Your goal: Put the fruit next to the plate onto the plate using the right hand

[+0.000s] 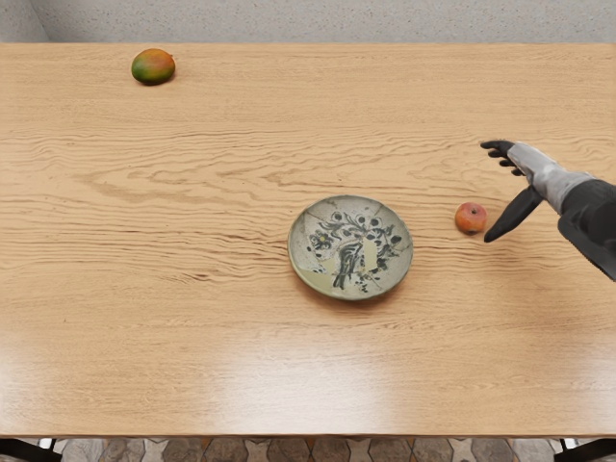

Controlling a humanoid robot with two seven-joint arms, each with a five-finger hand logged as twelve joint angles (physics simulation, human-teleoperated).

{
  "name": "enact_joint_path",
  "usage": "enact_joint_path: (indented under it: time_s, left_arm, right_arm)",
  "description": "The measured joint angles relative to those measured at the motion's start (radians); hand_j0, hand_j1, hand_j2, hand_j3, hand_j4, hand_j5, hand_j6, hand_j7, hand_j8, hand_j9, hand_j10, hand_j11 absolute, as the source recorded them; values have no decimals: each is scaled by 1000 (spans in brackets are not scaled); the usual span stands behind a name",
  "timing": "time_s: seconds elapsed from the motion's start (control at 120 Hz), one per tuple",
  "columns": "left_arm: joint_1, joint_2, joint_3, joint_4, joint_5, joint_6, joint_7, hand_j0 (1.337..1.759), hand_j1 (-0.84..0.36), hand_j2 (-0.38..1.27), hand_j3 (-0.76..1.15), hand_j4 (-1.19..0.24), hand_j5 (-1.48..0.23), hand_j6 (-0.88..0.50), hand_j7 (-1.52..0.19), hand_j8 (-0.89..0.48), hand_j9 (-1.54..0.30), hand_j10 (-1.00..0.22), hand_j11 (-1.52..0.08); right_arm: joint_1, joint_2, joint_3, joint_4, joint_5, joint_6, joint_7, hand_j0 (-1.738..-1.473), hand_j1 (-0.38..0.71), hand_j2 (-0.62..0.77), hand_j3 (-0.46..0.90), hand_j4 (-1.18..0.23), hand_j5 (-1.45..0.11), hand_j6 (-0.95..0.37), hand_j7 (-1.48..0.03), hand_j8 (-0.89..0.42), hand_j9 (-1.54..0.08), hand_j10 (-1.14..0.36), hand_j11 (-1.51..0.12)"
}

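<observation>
A small red-orange fruit [471,218] lies on the wooden table just right of a round grey plate [349,246] with a dark floral pattern. My right hand [507,189] comes in from the right edge and hovers just right of the fruit. Its fingers are spread, the thumb points down toward the table, and it holds nothing. There is a small gap between the thumb and the fruit. The plate has nothing on it.
A green and orange mango [153,65] lies at the far left back of the table, far from the plate. The table's back edge runs along the top of the view, and its front edge runs near the bottom.
</observation>
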Motion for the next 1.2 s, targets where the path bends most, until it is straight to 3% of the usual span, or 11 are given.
enact_joint_path:
  time_s: [0.133,0.283,0.617,0.858,1.2]
  left_arm:
    - [0,0,0,0,0,0,0,1658,349,0,0,-1,0,-1,0,-1,0,0,0]
    - [0,0,0,0,0,0,0,1658,349,0,0,-1,0,-1,0,-1,0,0,0]
    - [0,0,0,0,0,0,0,1658,349,0,0,-1,0,-1,0,-1,0,0,0]
    - [0,0,0,0,0,0,0,1658,349,0,0,-1,0,-1,0,-1,0,0,0]
    - [0,0,0,0,0,0,0,1658,349,0,0,-1,0,-1,0,-1,0,0,0]
  right_arm:
    - [14,96,-76,-59,-110,-78,0,-1658,-164,-28,0,-159,-203,-160,-202,-159,-202,-158,-202]
    - [103,101,-234,-113,-144,-100,0,-1658,-153,-30,0,-169,-215,-171,-215,-169,-215,-168,-215]
    - [240,109,-404,-165,-49,-111,0,-1658,-145,-31,0,-176,-224,-178,-223,-176,-223,-175,-223]
    - [241,126,-456,-227,-49,-150,0,-1658,-117,-36,0,-199,-255,-202,-254,-200,-255,-199,-254]
    - [231,150,-464,-240,-46,-175,0,-1658,8,-56,0,-303,-390,-305,-389,-304,-390,-303,-390]
